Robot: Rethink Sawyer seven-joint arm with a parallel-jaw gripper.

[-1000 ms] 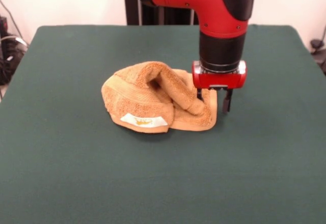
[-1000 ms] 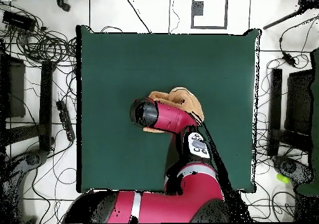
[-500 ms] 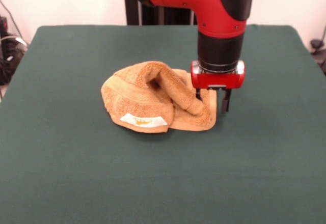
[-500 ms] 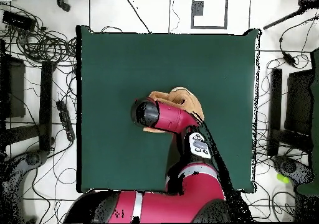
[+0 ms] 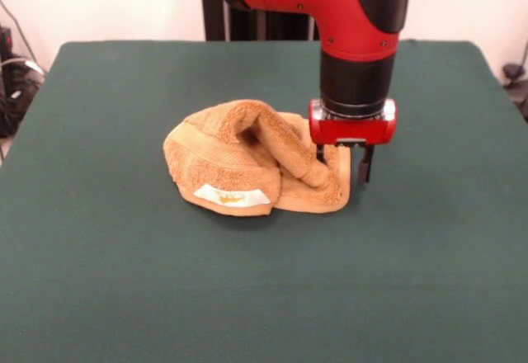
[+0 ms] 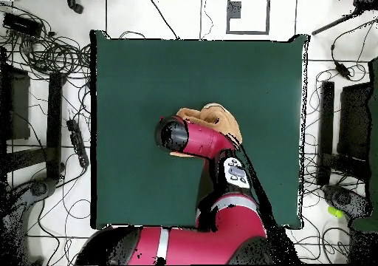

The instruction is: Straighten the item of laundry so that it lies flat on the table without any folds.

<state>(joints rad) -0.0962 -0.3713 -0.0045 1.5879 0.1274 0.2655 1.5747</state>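
dark green table [image 5: 124,280] with a crumpled orange-tan towel [image 5: 247,165] near its middle

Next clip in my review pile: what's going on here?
A red robot arm is working on an orange towel lying crumpled in a heap on the green table. The gripper is down at the towel's right edge in the front view, fingers apart, one on each side of the cloth edge. The towel is not flat: it is bunched and folded over itself, with its white label facing the camera.
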